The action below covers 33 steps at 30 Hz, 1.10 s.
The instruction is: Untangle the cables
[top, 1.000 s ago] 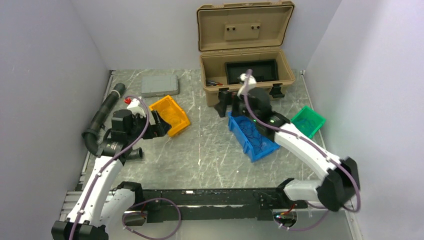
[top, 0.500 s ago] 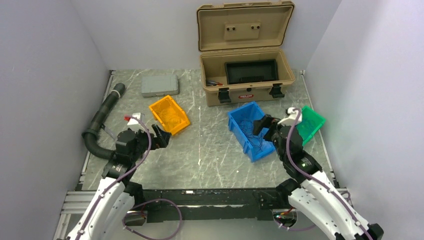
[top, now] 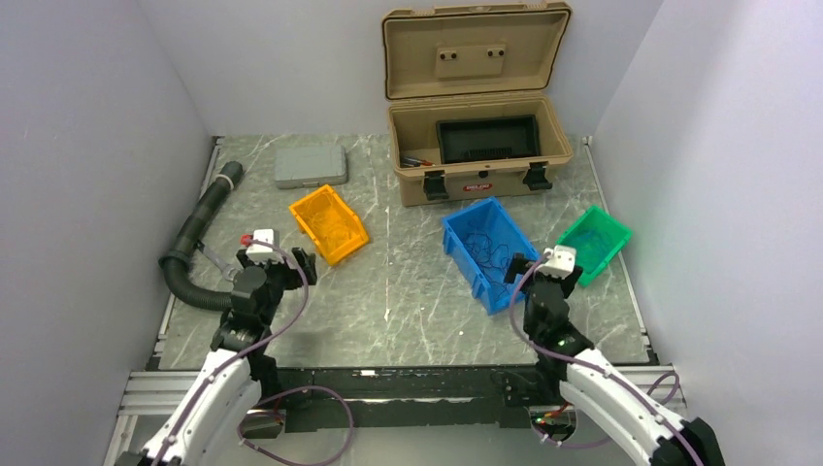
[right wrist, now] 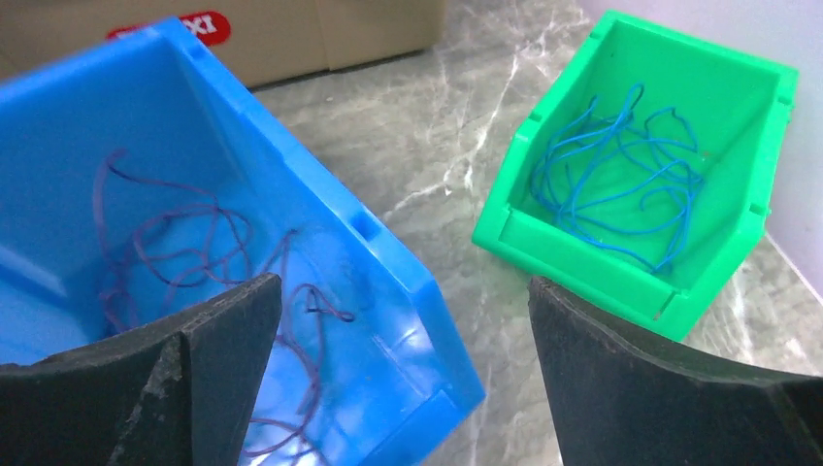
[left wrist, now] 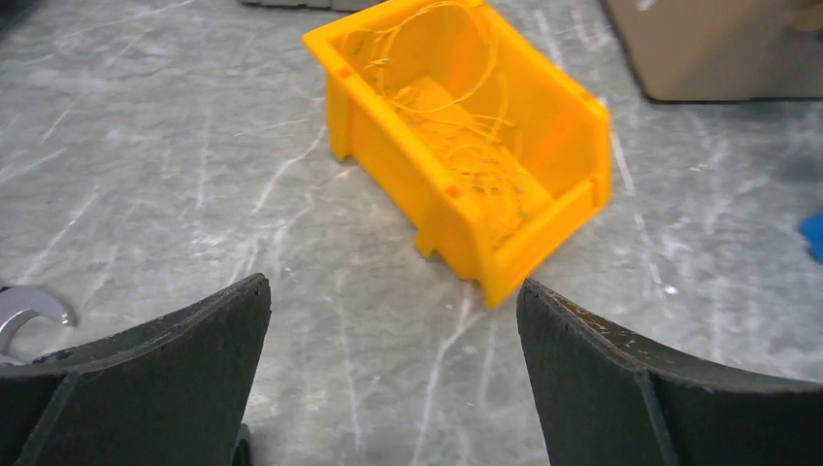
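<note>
Top view, step: the thin cables [top: 482,249] seem sorted by colour into the orange plastic bin [top: 309,223], the blue plastic bin [top: 454,241] and the green plastic bin [top: 609,236], so the task is probably near its end.
Top view, pose: both arms are stretched forward from their bases. The left gripper [top: 291,264] faces the orange bin, and the right gripper [top: 540,270] points between the blue and green bins.
Left wrist view: the jaws are wide apart and hold nothing. The orange-yellow wires [left wrist: 476,155] lie inside the orange bin.
Right wrist view: the jaws are released and empty. The dark wires [right wrist: 194,243] are in the blue bin, the blue wires [right wrist: 611,184] in the green one.
Next move: likely only a check for stray wires.
</note>
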Tool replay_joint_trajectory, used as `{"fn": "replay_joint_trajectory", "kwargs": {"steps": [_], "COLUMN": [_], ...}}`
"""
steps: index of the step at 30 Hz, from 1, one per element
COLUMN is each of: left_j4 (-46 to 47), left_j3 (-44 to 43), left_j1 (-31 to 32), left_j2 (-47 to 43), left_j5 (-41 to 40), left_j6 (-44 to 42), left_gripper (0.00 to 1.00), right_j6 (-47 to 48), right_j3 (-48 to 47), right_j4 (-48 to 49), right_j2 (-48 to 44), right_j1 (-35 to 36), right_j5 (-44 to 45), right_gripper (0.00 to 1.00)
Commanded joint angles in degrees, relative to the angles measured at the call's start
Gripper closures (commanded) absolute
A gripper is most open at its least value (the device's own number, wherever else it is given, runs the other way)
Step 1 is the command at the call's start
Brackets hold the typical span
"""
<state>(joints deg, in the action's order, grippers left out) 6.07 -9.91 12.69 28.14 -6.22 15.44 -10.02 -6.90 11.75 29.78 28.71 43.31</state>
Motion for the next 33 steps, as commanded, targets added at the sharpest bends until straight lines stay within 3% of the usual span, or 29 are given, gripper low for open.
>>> {"fn": "replay_joint_trajectory", "kwargs": {"steps": [1,4,9,14,17,19,21,26,28,30,33], "left_j4": [12.20,15.62,30.89,42.73,54.99,58.04,58.68,55.72,57.56,52.87,55.14], "left_j3": [-2.58,-4.52,0.98,2.19,3.01,2.27,0.66,-1.55,-2.09,-3.04,-2.88], "left_j1": [-4.45,-10.69,-17.05,-18.44,-19.34,-19.70,-20.16,-19.87,-19.88,-19.20,-18.79], "left_j2": [9.21,15.46,20.38,29.71,37.08,41.43,45.46,47.61,49.17,48.12,48.93], "left_j5": [-1.50,3.01,5.69,5.66,6.48,7.99,7.70,13.39,15.09,14.11,13.09], "left_j6": [-5.76,-5.69,-10.22,-12.09,-13.98,-14.68,-14.05,-18.12,-18.60,-19.38,-19.38], "left_gripper": [0.01,0.01,0.01,0.01,0.02,0.03,0.02,0.01,0.01,0.01,0.00], "right_j6": [16.13,15.86,7.40,6.47,5.87,5.42,6.23,5.86,5.40,6.49,6.59], "right_j3": [17.56,12.47,10.55,4.28,3.36,3.37,3.13,-3.09,-6.88,-6.29,-6.98], "right_j4": [51.56,46.76,62.77,61.37,65.29,69.23,73.18,61.16,51.42,54.48,53.32], "right_j2": [3.80,12.85,32.65,41.51,47.68,51.82,55.50,54.77,54.28,55.03,55.11], "right_j1": [-3.37,-11.05,-22.74,-27.04,-28.22,-28.44,-28.45,-28.45,-28.45,-28.45,-28.45], "right_j5": [-6.29,-13.17,-21.71,-28.42,-28.80,-28.88,-28.97,-27.72,-27.98,-28.56,-28.61], "right_gripper": [0.01,0.00,0.00,0.00,0.00,0.00,0.00,0.00,0.00,0.00,0.00]}}
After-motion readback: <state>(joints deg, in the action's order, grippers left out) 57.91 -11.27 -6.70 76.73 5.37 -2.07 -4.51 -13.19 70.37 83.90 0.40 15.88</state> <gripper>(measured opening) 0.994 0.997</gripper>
